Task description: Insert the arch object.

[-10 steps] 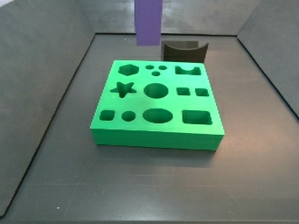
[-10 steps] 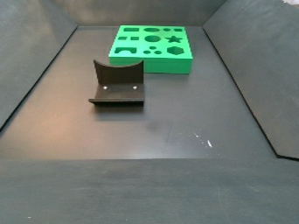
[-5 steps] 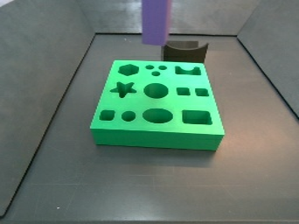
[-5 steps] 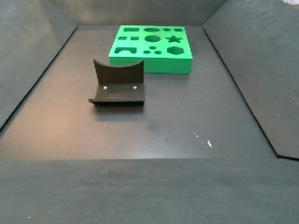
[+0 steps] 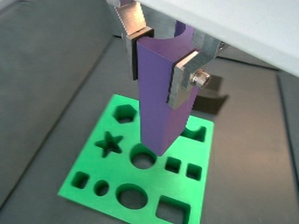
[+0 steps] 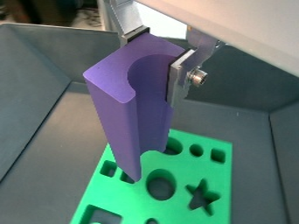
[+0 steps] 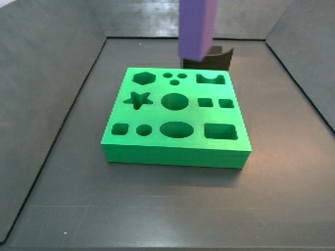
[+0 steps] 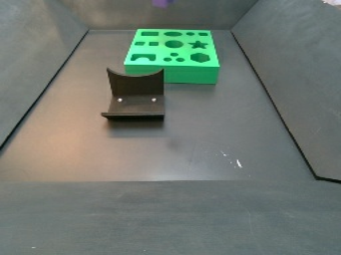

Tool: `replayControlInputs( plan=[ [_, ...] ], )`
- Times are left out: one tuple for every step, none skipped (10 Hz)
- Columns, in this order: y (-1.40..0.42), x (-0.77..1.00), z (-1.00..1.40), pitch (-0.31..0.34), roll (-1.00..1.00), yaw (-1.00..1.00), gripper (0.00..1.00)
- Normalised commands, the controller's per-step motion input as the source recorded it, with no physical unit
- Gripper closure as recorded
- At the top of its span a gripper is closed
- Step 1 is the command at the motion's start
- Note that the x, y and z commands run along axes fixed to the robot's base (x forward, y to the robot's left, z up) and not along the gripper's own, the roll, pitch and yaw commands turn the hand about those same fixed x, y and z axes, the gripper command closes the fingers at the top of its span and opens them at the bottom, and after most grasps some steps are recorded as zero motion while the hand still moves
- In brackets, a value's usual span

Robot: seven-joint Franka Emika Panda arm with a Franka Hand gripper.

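Note:
The arch object [image 5: 162, 96] is a tall purple bar with a semicircular groove down one face. It also shows in a wrist view [image 6: 128, 114]. My gripper [image 5: 158, 57] is shut on its upper end and also shows in a wrist view [image 6: 158, 61]. The bar hangs upright above the green board [image 5: 158, 179] with shaped holes, clear of it. In a side view the bar [image 7: 198, 27] is over the board's [image 7: 170, 155] far edge. Only its tip [image 8: 164, 3] shows in a side view. The gripper is out of frame in both side views.
The dark fixture [image 8: 134, 95], an L-shaped bracket with a notched top, stands on the floor beside the board [image 8: 173, 72]. It also shows in a side view [image 7: 216, 56]. Grey walls enclose the dark floor.
The purple bar, held in the gripper, has moved to the right in a side view, from above the board's far-left part toward the fixture. Board and fixture have not moved.

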Motion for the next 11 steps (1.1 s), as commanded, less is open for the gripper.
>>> replayControlInputs(
  plan=[
    [0.00,0.41,-0.37,0.000,0.19,-0.80,1.00],
    [0.00,0.37,-0.34,0.000,0.18,-0.83,1.00],
    [0.01,0.31,-0.29,0.000,0.14,-0.88,1.00],
    [0.03,0.25,-0.26,-0.006,0.10,-0.91,1.00],
    [0.11,0.27,-0.18,-0.020,0.03,-0.89,1.00],
    [0.13,0.29,-0.18,-0.016,0.01,-0.88,1.00],
    [0.16,0.32,-0.21,-0.007,0.00,-0.85,1.00],
    [0.29,0.33,-0.24,0.000,0.00,-0.74,1.00],
    [0.38,0.29,-0.25,-0.004,0.00,-0.66,1.00],
    [0.39,0.29,-0.24,-0.010,0.00,-0.66,1.00],
    [0.31,0.31,-0.22,0.000,0.00,-0.73,1.00]
  ],
)
